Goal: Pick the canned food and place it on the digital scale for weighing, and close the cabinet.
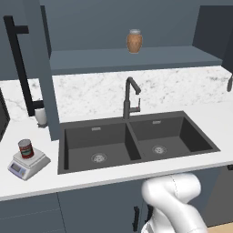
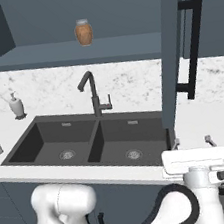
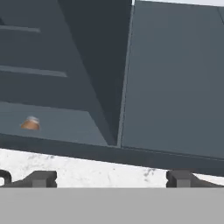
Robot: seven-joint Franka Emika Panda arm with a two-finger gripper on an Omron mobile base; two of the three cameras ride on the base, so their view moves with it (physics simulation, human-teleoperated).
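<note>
can [image 1: 26, 148] sits on scale [image 1: 28, 164]; open, empty claw [image 2: 191, 143] just below the right cabinet door [image 2: 172, 50], which stands ajar.

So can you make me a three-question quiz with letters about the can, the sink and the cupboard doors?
1. Where is the canned food? A in the sink; B on the digital scale; C on the shelf.
2. How many basins has the sink? A one; B two; C three.
3. The cabinet doors are: A open; B shut; C missing.

Answers: 1 B, the can stands on the scale's plate. 2 B, a divider splits it into two basins. 3 A, both doors swing out, showing the jar inside.
</note>
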